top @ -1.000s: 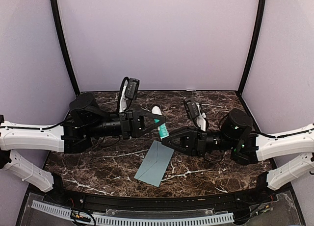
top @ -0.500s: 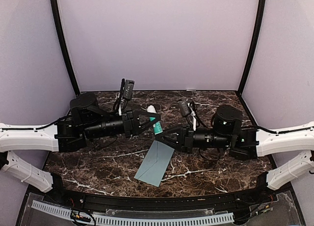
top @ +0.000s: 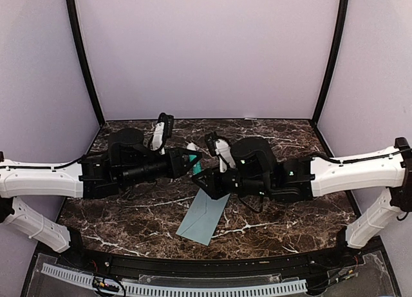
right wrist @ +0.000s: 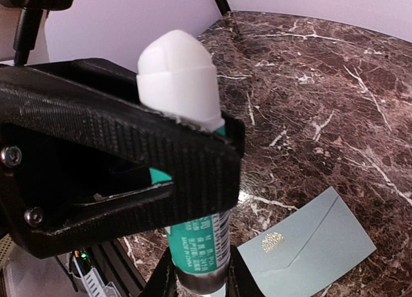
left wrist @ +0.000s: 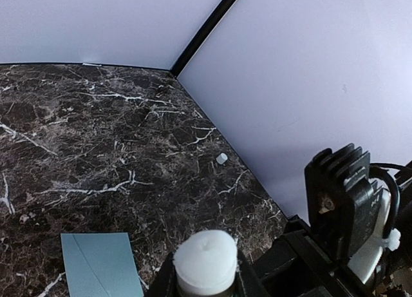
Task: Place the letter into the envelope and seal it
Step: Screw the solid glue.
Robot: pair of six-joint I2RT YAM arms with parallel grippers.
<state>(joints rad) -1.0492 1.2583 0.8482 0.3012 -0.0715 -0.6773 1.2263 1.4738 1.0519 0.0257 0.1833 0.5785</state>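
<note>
Down on the dark marble desk (top: pixel 290 213), close to its near edge at mid-width, lies the envelope (top: pixel 203 218) — long, pale teal-green, flat, set diagonally, its pointed flap lines showing, with a small gold speck at the flap's tip. Above it both grippers pinch one glue stick (right wrist: pixel 193 239) — left gripper (left wrist: pixel 205 281) below its white tip, right gripper (right wrist: pixel 196 279) at the base.

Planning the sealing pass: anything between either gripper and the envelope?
Nothing lies on the envelope. But the left gripper and right gripper are both shut on the glue stick, held off the table near the envelope's far end, so neither is free.
</note>
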